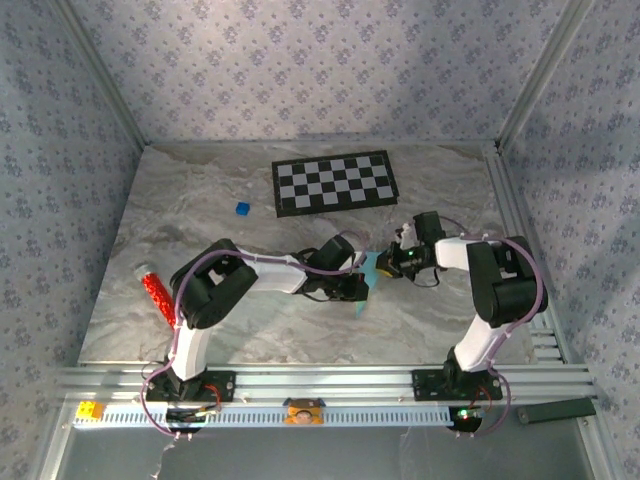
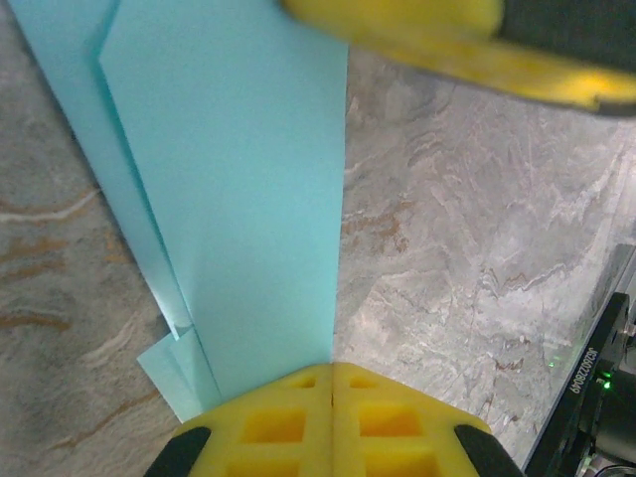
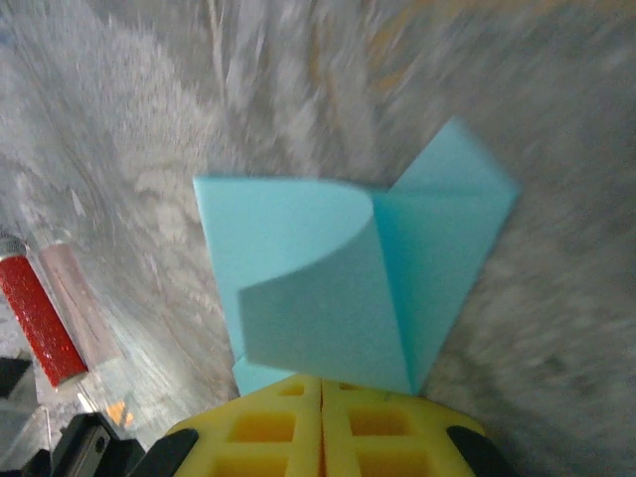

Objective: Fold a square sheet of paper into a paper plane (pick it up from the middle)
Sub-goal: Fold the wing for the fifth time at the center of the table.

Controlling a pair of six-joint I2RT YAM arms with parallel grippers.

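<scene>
We see the paper (image 1: 369, 268), light blue w/ folds in it, near the centre of the marble table (image 1: 250, 330), approx 6 o'clock from the checkerboard (image 1: 335, 183) and pinched between both arms. The L gripper (image 1: 357, 287) reaches in from 9 o'clock, its yellow fingers (image 2: 268, 422) pressed together on the paper (image 2: 238, 199); the R gripper (image 1: 388, 264) reaches in from 3 o'clock, fingers (image 3: 263, 427) likewise clamped on the paper (image 3: 328, 288). A small blue cube (image 1: 241, 208) sits at 8 o'clock of the checkerboard, and a red tube (image 1: 155, 290) lies by the table's 9 o'clock edge.
</scene>
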